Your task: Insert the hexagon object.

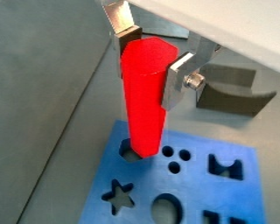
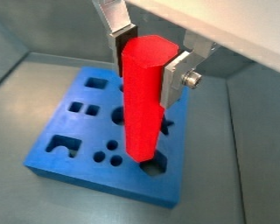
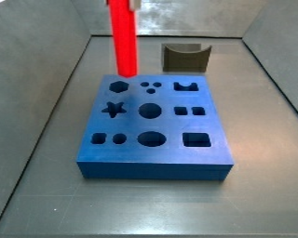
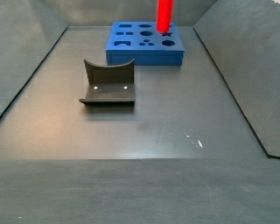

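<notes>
Clearly the rod (image 1: 143, 96) hangs upright over the blue block (image 2: 73, 131), its lower tip just above the hexagonal hole in a corner of the block; in both wrist views the tip hides most of that hole, so how high it hangs cannot be told. In a side view the rod (image 3: 123, 37) rises out of the picture above that corner hole.

The gripper (image 2: 146, 51) is clamped on the rod's upper end, 1 silver finger (image 1: 178, 80) flat against a facet and the other behind it.

By its look the rod is glossy, stiff plastic, probably light and unlikely to bend or break. The smooth faces may slip or twist between the pads, so a hold across 2 opposite flats, as here, seems best, and a high grip leaves the lower length free to enter. That same high grip gives any tilt a long lever, so the tip could catch on the hole's edge.

Well apart from the block stands the dark grey fixture (image 4: 108, 83) on the grey floor (image 4: 166, 166).
</notes>
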Controlling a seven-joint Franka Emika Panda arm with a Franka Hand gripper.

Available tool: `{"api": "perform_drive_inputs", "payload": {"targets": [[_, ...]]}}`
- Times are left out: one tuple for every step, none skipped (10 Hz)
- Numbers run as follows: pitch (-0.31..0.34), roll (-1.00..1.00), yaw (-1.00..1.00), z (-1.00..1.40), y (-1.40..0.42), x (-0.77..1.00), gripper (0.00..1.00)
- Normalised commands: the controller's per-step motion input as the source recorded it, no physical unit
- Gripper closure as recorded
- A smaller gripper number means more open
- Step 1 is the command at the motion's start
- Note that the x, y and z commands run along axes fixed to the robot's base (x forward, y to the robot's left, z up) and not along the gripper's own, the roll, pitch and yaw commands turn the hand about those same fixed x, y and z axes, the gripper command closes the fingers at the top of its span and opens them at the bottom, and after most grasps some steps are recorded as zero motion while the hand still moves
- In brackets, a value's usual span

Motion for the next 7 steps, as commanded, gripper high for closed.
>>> {"api": "perform_drive_inputs", "payload": {"targets": [[-0.091,0.02,-0.17,-0.19,0.00,-0.23,1.00],[-0.113,0.00,-0.14,-0.23,0.00,-0.29,1.00],[-0.153,-0.08,-0.15,-0.32,0.00,-0.27,1.00],[-0.096,-0.16,-0.10,-0.25,0.01,-0.16,1.00],[-0.003,-0.12,-0.03,-0.23,0.09,0.00,1.00],[0.000,-0.09,0.00,-0.22,0.17,0.03,1.00],[0.000,-0.11,0.00,-0.23,0.15,0.04,1.00]]}}
